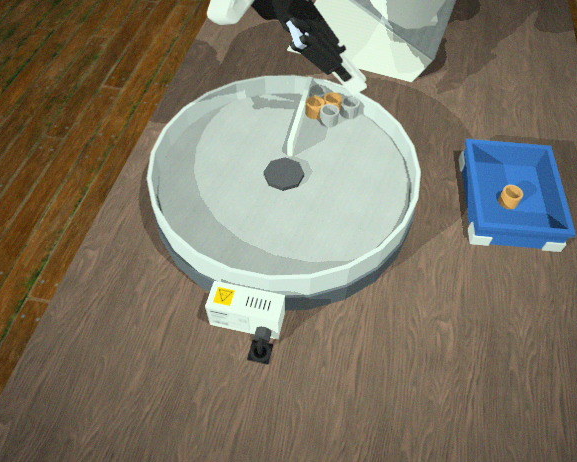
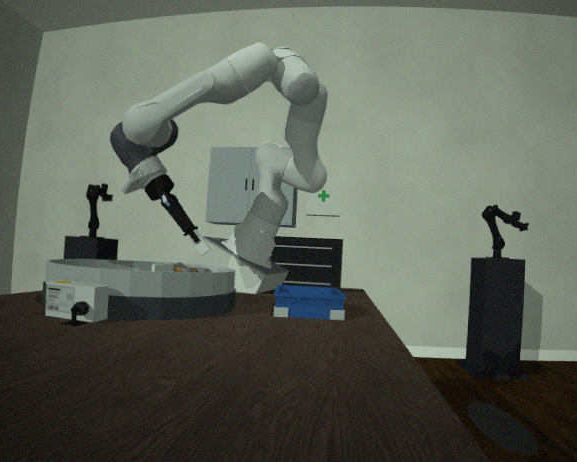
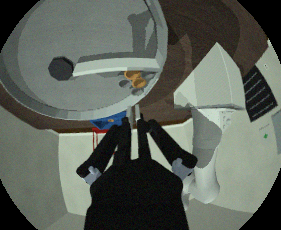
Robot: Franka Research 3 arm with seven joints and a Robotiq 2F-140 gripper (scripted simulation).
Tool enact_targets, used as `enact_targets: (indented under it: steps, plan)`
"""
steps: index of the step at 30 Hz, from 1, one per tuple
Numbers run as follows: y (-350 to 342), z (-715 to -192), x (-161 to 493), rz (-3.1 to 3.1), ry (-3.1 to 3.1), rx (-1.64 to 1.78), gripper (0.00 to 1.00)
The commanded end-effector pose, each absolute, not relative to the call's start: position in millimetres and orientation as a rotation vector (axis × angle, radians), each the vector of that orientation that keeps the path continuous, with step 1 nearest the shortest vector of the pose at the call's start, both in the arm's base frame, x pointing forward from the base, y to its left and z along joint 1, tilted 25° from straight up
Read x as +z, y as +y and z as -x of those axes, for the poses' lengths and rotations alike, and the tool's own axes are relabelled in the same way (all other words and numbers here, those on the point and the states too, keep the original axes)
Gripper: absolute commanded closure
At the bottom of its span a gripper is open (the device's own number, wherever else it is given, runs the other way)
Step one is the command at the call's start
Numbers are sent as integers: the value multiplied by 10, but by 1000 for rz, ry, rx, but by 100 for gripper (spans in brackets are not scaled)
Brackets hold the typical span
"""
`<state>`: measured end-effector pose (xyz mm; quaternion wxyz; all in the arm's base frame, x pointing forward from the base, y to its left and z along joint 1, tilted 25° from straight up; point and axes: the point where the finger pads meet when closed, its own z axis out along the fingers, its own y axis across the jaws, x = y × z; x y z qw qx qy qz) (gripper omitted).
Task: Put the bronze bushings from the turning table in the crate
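Jaws of the gripper (image 1: 351,80) (image 2: 201,245) (image 3: 134,111) are together with nothing between them, tilted above the rim side of the turning table (image 1: 285,283) (image 2: 140,280) (image 3: 163,45) nearest the arm base. Two bronze bushings (image 1: 315,107) (image 3: 132,75) and three steel bushings (image 1: 329,115) are grouped on the turning table, beside the white divider (image 1: 295,126) (image 3: 112,66) that extends from near the dark hub (image 1: 283,174) (image 3: 61,68) to the rim. One bronze bushing (image 1: 510,197) is located inside the blue crate (image 1: 508,145) (image 2: 309,302) (image 3: 101,123), which stands on the tabletop (image 1: 405,350) (image 2: 220,380), apart from the turning table.
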<state>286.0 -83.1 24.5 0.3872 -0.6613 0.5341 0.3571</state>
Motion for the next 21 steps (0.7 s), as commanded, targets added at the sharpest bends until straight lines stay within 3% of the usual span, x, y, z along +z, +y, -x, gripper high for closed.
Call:
enact_targets:
  steps: [1, 21]
  plan:
    - [-822, -2877, 258, 1683, 1354, 908, 94]
    - [-767, -2890, 140, 1683, 1354, 908, 94]
